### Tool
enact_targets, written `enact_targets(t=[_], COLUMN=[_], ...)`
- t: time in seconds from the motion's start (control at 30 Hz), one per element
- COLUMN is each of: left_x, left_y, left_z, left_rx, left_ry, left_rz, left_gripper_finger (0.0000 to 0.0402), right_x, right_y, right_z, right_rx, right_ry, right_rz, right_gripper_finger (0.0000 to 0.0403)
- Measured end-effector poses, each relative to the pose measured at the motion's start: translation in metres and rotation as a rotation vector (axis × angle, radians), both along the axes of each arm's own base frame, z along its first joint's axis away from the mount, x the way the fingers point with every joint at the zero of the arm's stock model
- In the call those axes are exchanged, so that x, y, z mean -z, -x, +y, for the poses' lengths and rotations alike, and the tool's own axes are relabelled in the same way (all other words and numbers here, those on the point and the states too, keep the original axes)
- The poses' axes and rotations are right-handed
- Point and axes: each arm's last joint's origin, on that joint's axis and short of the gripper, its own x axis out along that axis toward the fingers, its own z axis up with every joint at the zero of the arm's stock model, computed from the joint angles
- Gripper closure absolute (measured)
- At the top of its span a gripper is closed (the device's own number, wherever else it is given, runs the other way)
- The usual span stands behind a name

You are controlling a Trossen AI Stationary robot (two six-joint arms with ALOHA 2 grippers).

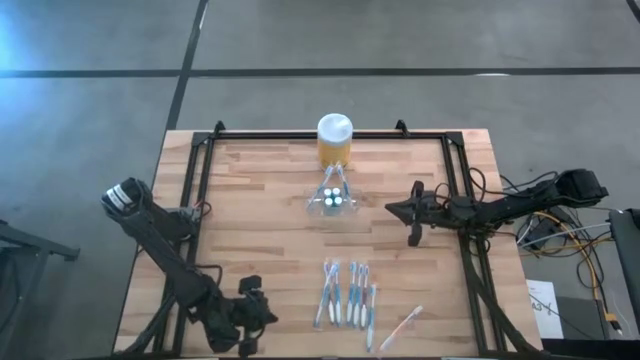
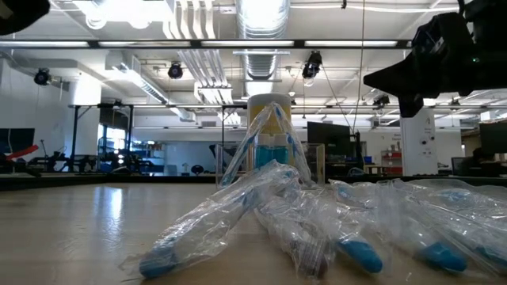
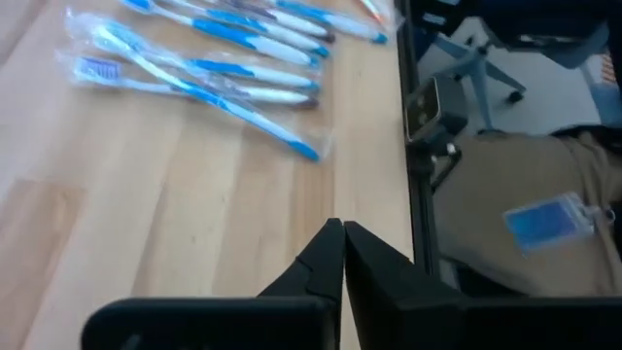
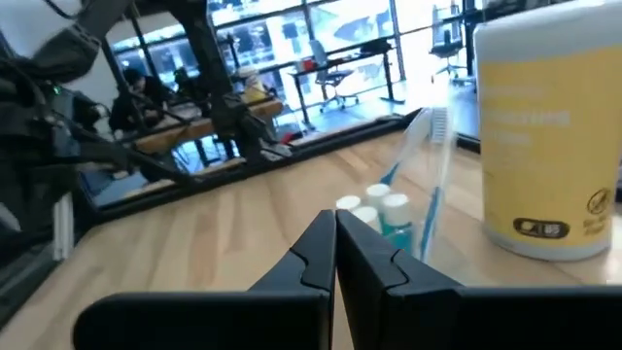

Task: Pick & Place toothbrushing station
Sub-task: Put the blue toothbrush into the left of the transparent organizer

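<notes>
The toothbrushing station (image 1: 332,199) is a small clear plastic holder standing on the table just in front of the yellow jar. It holds two leaning toothbrushes and small white-capped tubes, and it also shows in the right wrist view (image 4: 394,219) and the low view (image 2: 273,150). My right gripper (image 1: 392,209) is shut and empty, above the table to the right of the station. My left gripper (image 1: 262,318) is shut and empty, near the table's front left, beside the wrapped toothbrushes.
A yellow jar with a white lid (image 1: 335,141) stands at the far middle, right behind the station. Several wrapped toothbrushes (image 1: 347,294) lie near the front edge, one with an orange handle (image 1: 402,326) farther right. A black frame (image 1: 196,160) runs along the table's sides.
</notes>
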Motion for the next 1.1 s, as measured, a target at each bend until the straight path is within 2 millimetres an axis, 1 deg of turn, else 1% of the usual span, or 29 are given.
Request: enact_targets(t=[0.1,0.17,0.27,0.33,0.43,0.5,0.67,0.77,0.87,0.97,1.1], left_x=[0.0,0.001,0.007,0.011,0.02,0.028,0.044,0.043,0.039,0.037,0.045], left_y=[0.0,-0.002,-0.01,-0.018,-0.038,-0.054,-0.1,-0.125,-0.142,-0.154,-0.169], left_z=[0.0,0.001,0.004,0.01,0.02,0.027,0.041,0.049,0.056,0.061,0.061], left_rx=[-0.008,-0.053,-0.129,-0.187,-0.269,-0.29,-0.272,-0.244,-0.249,-0.265,-0.253], left_ry=[0.008,0.039,0.079,0.098,0.123,0.138,0.097,0.083,0.031,-0.027,-0.062], left_rz=[0.001,0.002,0.016,0.027,0.059,0.104,0.171,0.2,0.239,0.31,0.366], left_gripper_finger=[0.0378,0.0371,0.0357,0.0344,0.0323,0.0306,0.0259,0.0231,0.0206,0.0186,0.0172], right_x=[-0.001,-0.002,-0.002,-0.003,-0.003,-0.004,-0.004,-0.004,-0.004,-0.004,-0.004], right_y=[0.0,0.0,0.0,0.0,0.0,0.0,0.0,0.0,0.0,0.0,0.0], right_z=[-0.001,-0.001,-0.001,-0.001,-0.001,-0.001,-0.001,-0.001,-0.001,-0.001,-0.001], right_rx=[0.023,0.027,0.027,0.028,0.028,0.028,0.029,0.03,0.03,0.029,0.029], right_ry=[0.065,0.109,0.14,0.158,0.157,0.157,0.183,0.205,0.224,0.229,0.229], right_rz=[0.007,0.005,0.009,0.007,0.0,-0.002,0.002,0.006,0.01,0.013,0.015], right_gripper_finger=[0.0394,0.0394,0.0394,0.0394,0.0394,0.0394,0.0394,0.0394,0.0394,0.0394,0.0394])
